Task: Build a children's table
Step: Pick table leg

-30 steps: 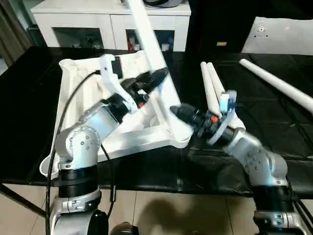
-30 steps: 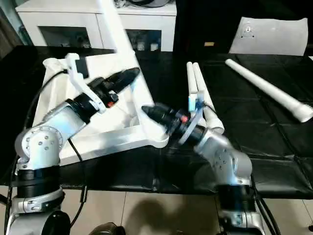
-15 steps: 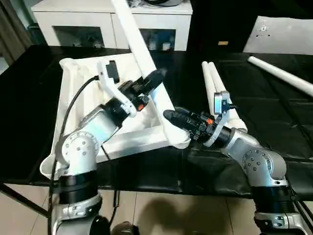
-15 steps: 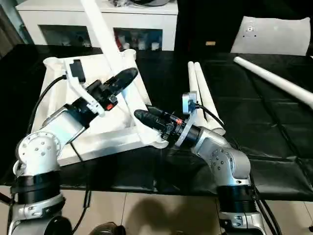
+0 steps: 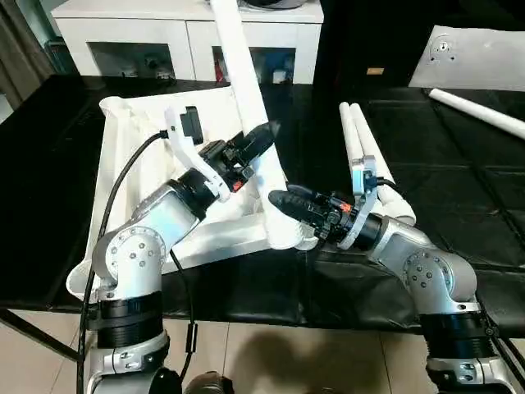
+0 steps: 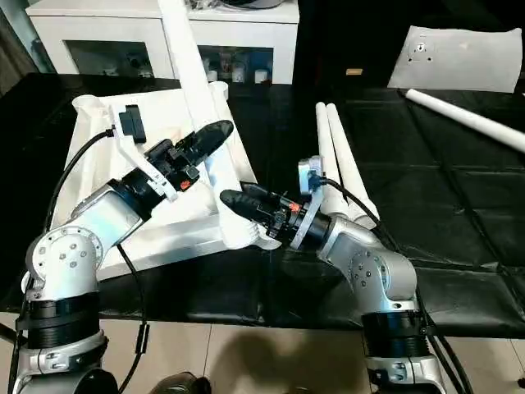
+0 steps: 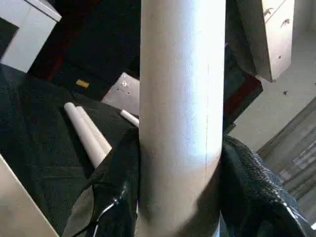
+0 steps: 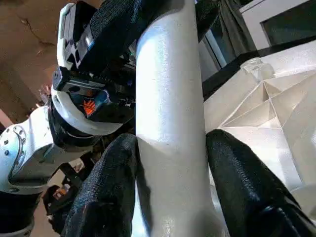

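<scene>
1. Cross-threading was my first worry. The leg [image 5: 246,90] was held tilted with its lower end out of the corner socket of the upturned table top [image 5: 131,156], which lay on the black counter [image 5: 459,213]. Both claws were clenched on this leg: the left claw [image 5: 261,139] higher up, the right claw [image 5: 283,199] near the base. If I turned it while it leaned, the thread could bite wrongly, I judged.

2. Slipping was the second risk. The leg was smooth, round and tapered, and in the wrist views the black fingers [image 8: 111,182] pressed only its two sides. A twist could make the pads slide, not the leg.

3. The light plastic top could shift or lift on the counter when the two arms pushed against each other.

4. Two spare legs [image 5: 361,148] lay just beside the right arm, and a third leg [image 5: 484,111] lay well apart. The right elbow could roll the pair away.
</scene>
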Tool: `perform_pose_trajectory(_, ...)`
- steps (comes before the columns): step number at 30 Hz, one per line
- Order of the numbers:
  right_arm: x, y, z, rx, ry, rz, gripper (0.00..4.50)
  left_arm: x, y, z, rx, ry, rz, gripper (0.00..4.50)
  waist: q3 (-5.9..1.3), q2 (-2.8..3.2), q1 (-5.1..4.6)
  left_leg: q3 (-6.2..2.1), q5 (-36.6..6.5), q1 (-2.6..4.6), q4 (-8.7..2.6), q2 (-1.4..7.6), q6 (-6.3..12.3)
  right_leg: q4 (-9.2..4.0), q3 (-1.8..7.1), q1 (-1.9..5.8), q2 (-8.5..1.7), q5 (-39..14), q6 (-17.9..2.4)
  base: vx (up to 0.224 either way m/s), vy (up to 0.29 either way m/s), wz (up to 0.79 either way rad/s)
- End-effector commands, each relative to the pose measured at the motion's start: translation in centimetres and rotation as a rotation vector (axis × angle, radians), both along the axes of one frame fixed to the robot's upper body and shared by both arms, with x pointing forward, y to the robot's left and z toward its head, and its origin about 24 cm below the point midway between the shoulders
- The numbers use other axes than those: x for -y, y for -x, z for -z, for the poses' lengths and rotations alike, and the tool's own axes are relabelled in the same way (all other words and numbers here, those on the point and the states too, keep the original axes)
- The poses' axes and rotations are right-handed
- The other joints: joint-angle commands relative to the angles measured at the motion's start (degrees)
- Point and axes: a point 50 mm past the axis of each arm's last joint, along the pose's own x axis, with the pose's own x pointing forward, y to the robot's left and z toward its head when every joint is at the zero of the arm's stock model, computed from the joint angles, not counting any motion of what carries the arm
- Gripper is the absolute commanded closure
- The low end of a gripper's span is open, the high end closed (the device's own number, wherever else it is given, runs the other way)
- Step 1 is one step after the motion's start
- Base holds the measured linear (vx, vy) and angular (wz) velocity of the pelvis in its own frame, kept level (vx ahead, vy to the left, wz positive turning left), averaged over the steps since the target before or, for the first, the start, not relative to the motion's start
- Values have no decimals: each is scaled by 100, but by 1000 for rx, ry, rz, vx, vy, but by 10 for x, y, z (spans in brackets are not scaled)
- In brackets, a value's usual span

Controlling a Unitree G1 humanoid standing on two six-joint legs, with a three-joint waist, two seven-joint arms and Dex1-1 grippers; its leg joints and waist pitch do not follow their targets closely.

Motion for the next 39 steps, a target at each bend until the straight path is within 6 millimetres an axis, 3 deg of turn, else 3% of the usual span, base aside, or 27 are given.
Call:
perform_pose_trajectory(1,4,-1,-3,25,29,34,265,2,2,-5,27,-10,-3,265,-386,-40,9,-175,-623,145,-361,358,156,-497,298,225,-639,-718,-906,0,0,0)
perform_pose_trajectory(7,5,-5,-2,44,90,78,265,-5,-2,-1,17,-60,-85,265,-388,-45,9,-175,-610,141,-358,359,144,-493,298,228,-639,-683,-880,0,0,0)
perform_pose_trajectory(8,5,-5,-2,42,95,79,195,-7,-3,0,18,-77,-99,265,-390,-48,10,-178,-601,143,-360,359,148,-495,297,228,-637,-679,-870,0,0,0)
perform_pose_trajectory(12,4,-5,-1,51,116,82,191,-13,-5,1,14,-101,-151,266,-390,-51,8,-172,-596,144,-350,349,127,-500,303,234,-639,-731,-824,0,0,0)
perform_pose_trajectory(13,4,-5,-1,53,118,86,158,-14,-6,1,13,-102,-160,266,-395,-46,10,-172,-582,142,-348,351,130,-493,301,235,-642,-698,-840,0,0,0)
perform_pose_trajectory(20,5,-4,-4,45,85,87,104,-22,-9,3,17,-147,-235,266,-399,-43,-1,-175,-585,149,-346,356,170,-482,295,231,-633,-597,-882,0,0,0)
perform_pose_trajectory(27,7,2,-5,13,60,129,48,-33,-12,10,13,-219,-290,266,-411,-15,0,-183,-547,161,-352,357,156,-465,295,225,-623,-442,-837,0,0,0)
perform_pose_trajectory(28,7,4,-6,17,67,120,40,-35,-13,10,12,-218,-296,266,-409,19,-3,-187,-583,160,-355,357,133,-467,292,221,-626,-473,-858,0,0,0)
perform_pose_trajectory(32,10,9,-8,38,89,126,21,-43,-16,10,15,-245,-330,266,-398,-22,0,-183,-684,161,-368,359,68,-480,300,224,-626,-584,-815,0,0,0)
perform_pose_trajectory(39,28,12,-11,110,180,216,0,-50,-18,10,26,-304,-347,266,-410,-15,9,-183,-611,172,-357,358,46,-462,300,214,-619,-498,-776,0,0,0)
